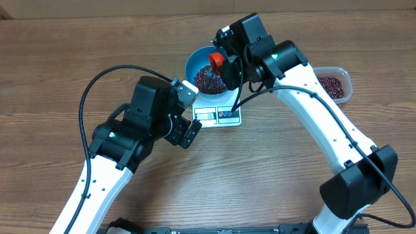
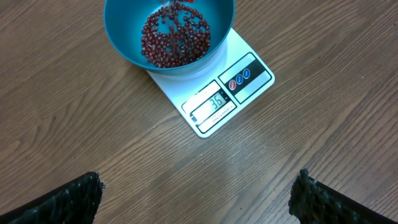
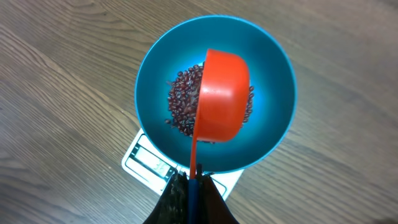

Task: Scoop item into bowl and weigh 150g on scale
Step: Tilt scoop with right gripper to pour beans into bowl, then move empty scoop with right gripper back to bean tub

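The blue bowl stands on the white scale, with a heap of dark red-brown beans in it. My right gripper is shut on the handle of an orange scoop, which is tipped on its side over the bowl. My left gripper hangs open over bare table in front of the scale, nothing between its fingers.
A clear plastic tub holding more beans sits at the right, behind the right arm. The scale's display is lit. A black cable loops over the table at the left.
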